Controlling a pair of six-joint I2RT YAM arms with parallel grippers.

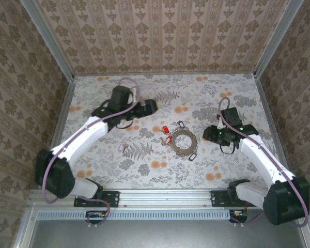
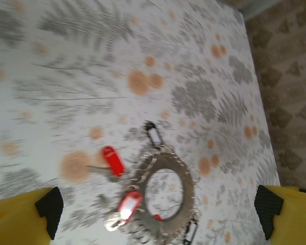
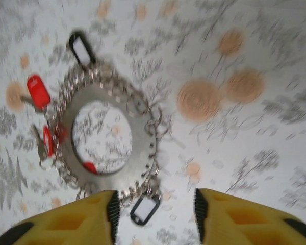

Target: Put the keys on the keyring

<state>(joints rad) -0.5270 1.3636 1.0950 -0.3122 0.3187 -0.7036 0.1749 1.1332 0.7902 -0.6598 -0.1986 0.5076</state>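
The keyring [image 1: 176, 145] lies flat at mid-table, a grey toothed ring fringed with small split rings. Around it lie the keys: a red one [image 1: 166, 128], a red tag [image 1: 168, 139] and two black-framed tags [image 1: 180, 125] [image 1: 192, 155]. My left gripper [image 1: 152, 107] hovers up and left of the ring, open; its view shows the keyring [image 2: 195, 196], red key [image 2: 113, 160] and red tag [image 2: 129, 203] below. My right gripper [image 3: 156, 214] sits just right of the keyring [image 3: 141, 133], jaws partly narrowed but apart, with a black tag [image 3: 144, 209] on the table between the fingers, untouched.
A small pale object [image 1: 123, 147] lies left of the ring on the floral tabletop [image 1: 144, 165]. Patterned walls close off the back and both sides, with metal rails [image 1: 67, 103] at the table edges.
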